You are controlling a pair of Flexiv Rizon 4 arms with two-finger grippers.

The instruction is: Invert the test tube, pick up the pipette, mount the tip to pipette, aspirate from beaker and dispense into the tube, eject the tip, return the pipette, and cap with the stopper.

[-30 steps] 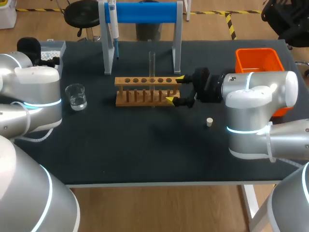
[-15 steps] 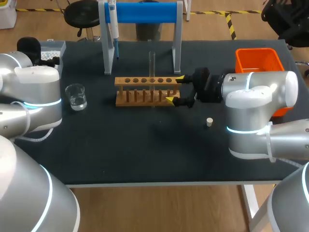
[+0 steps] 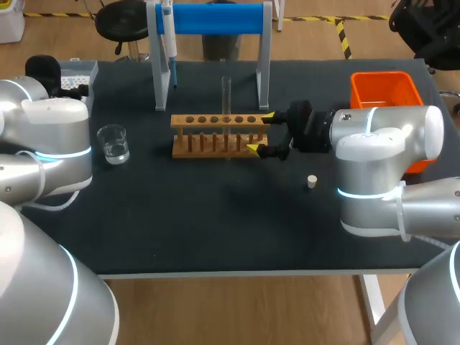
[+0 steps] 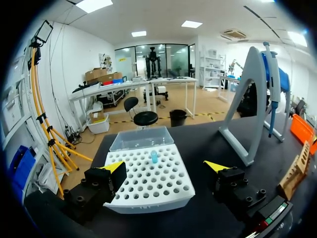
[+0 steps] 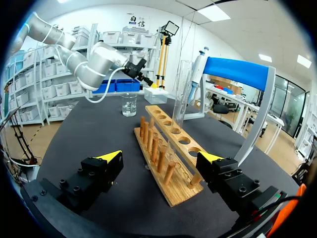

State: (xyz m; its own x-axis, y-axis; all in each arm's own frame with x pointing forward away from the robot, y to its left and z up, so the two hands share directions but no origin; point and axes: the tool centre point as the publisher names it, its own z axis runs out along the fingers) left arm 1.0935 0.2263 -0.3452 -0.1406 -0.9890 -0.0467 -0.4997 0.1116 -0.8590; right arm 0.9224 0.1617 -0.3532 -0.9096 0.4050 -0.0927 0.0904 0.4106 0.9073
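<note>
No motion vs 1 s ago; arms paused. Nr the front-right, stopper lies loose. R gripper, fingers apart, flanks rack right end; test tube upright in it, untouched. L gripper, apart, faces tip box, far-left corner.

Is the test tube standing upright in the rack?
Upright: the test tube rises vertically from a hole in the wooden rack.
</note>
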